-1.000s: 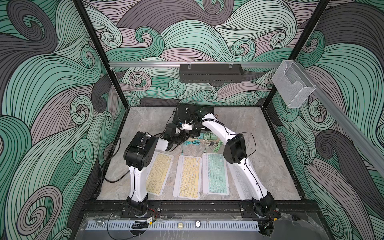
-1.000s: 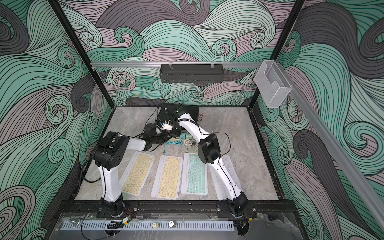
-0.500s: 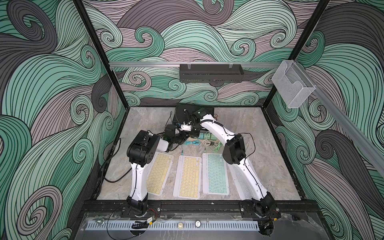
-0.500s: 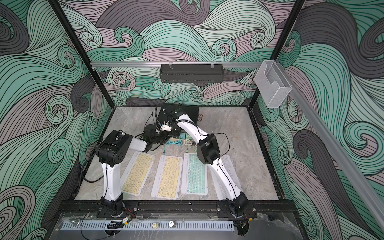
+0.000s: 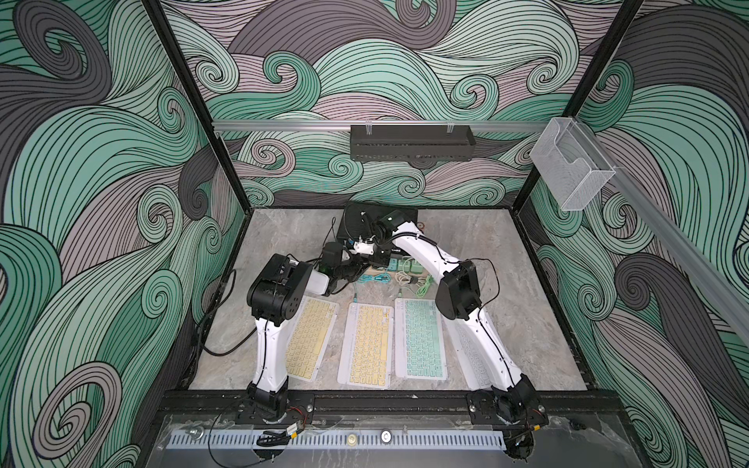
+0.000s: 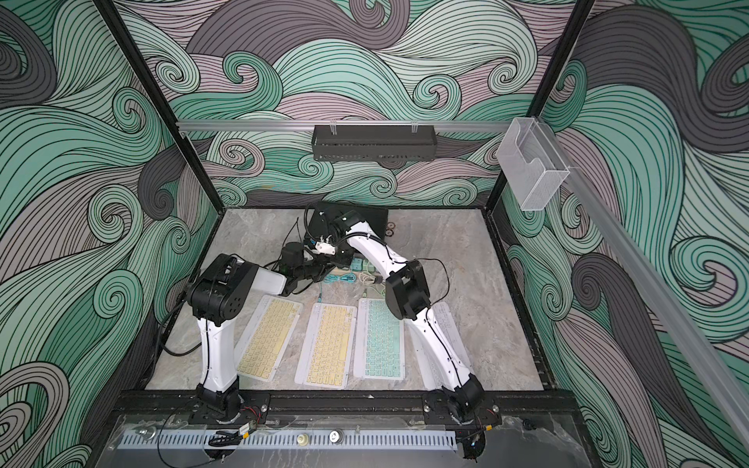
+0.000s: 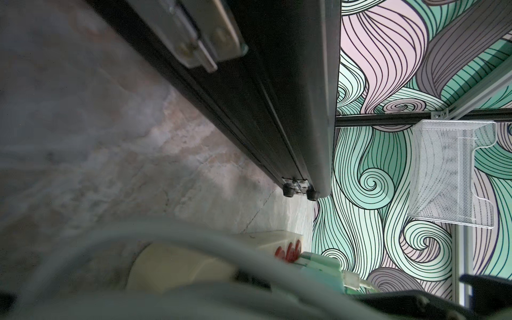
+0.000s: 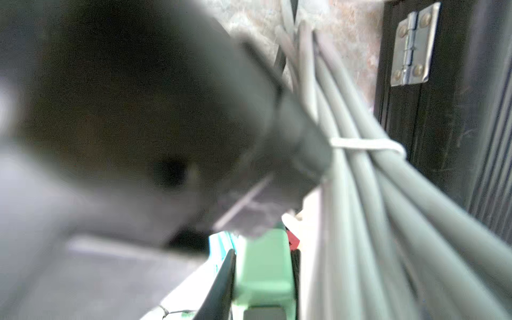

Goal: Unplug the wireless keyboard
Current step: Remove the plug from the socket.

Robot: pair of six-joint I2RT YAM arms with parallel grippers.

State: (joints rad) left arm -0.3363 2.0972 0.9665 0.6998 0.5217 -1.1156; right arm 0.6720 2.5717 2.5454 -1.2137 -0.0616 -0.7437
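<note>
Grey marble table (image 5: pixel 514 259) filled the middle of both top views. Four keyboards lay side by side in its lower half: a left yellow keyboard (image 5: pixel 310 338), a middle yellow keyboard (image 5: pixel 367 344), a teal keyboard (image 5: pixel 419 338) and a white keyboard (image 5: pixel 472 356) partly covered by the right arm. Above them, near frame centre, a teal cable (image 5: pixel 375 278) lay coiled, one end reaching the top edge of the middle yellow keyboard. Just above the coil sat a row of green adapters (image 5: pixel 405 266), below a black case (image 5: pixel 360 221).

Both arms met there. The left gripper (image 5: pixel 356 273) was closed all the way, just left of the coil. Whether anything thin was pinched in it could not be told, as the left wrist view showed a blurred grey cable (image 7: pixel 138 241) across the bottom and no clear sight of the fingertips. The right gripper (image 5: pixel 380 263) sat at the left end of the adapter row with its jaws narrowed. At the bottom centre of the right wrist view, its black fingers (image 8: pixel 221 279) pressed against one green adapter (image 8: pixel 263 268) held between them.
</note>
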